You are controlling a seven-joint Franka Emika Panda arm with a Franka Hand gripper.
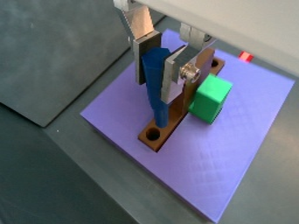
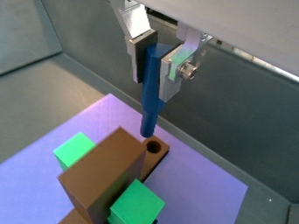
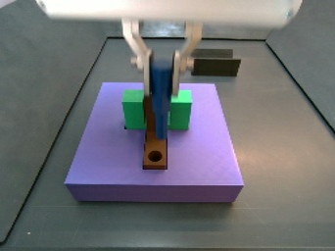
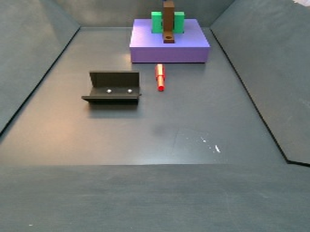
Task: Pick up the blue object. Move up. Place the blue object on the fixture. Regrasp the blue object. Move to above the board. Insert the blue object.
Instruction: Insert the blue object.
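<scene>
Your arm hangs over the board (image 3: 197,162), the gripper (image 2: 155,54) clamped on the peg (image 2: 151,92) and poised for the last step.

By the look of it you are nearly done: the pickup, the stop at the fixture and the regrasp seem finished, since the peg sits upright in the jaws above the board. Only the insertion looks left. In a wrist view the peg's lower tip stands just over the hole (image 2: 151,150) at the bar's end; whether it has entered cannot be told.

Largest first. The floor (image 4: 145,127) is dull grey with raised walls. The board is a flat lavender square slab with a faint woven texture; in a side view it lies at 12 o'clock on the floor. On it runs a long brown bar (image 3: 157,147), matte, with a round hole at its near end. Two bright green blocks (image 3: 135,110) flank the bar at 9 and 3 o'clock. The fixture (image 4: 111,88) is a dark angled bracket on a base plate, at 8 o'clock of the board and well apart from it. The fingers (image 1: 177,68) are flat silver plates, closed narrowly on the peg's upper half. The peg is a slim, smooth blue stick. A small red peg (image 4: 160,78) lies on the floor between fixture and board.
</scene>
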